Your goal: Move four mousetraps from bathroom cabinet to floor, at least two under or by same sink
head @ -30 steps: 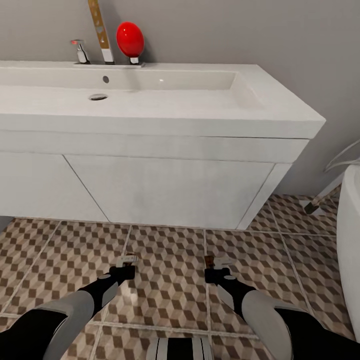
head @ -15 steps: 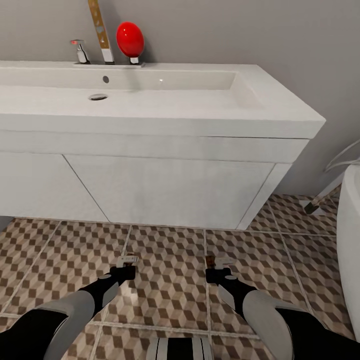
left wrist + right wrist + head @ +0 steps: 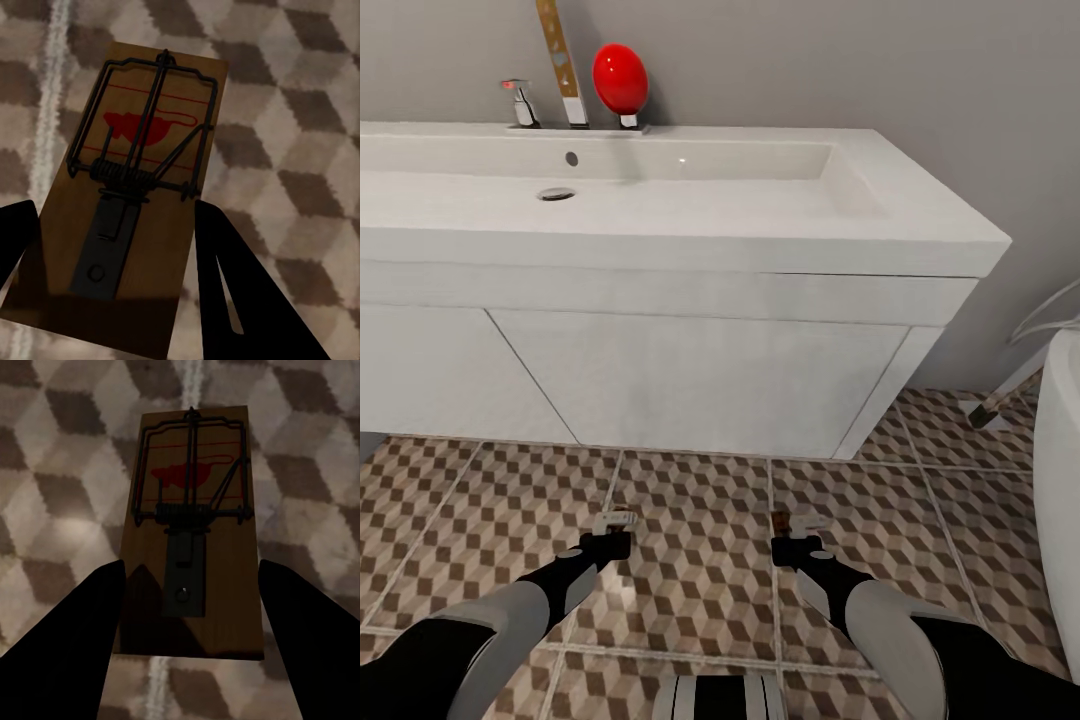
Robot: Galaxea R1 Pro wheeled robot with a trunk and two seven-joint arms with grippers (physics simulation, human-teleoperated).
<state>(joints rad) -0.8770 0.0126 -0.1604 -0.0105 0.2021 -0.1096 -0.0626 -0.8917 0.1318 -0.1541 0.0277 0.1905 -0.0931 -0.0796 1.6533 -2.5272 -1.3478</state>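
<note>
Wooden mousetraps (image 3: pixel 127 195) (image 3: pixel 191 532) lie between both tools' (image 3: pixel 613 530) (image 3: pixel 792 533) seemingly spread fingers.

Since a second ago the left tool (image 3: pixel 616 528) has hardly moved in the head view, its tip still over the patterned floor (image 3: pixel 700 580). The right tool (image 3: pixel 788 530) has eased down by a small amount, and the brown edge of the mousetrap (image 3: pixel 779 521) at its tip has shifted with it. Over the last half second neither arm shows any further movement.
</note>
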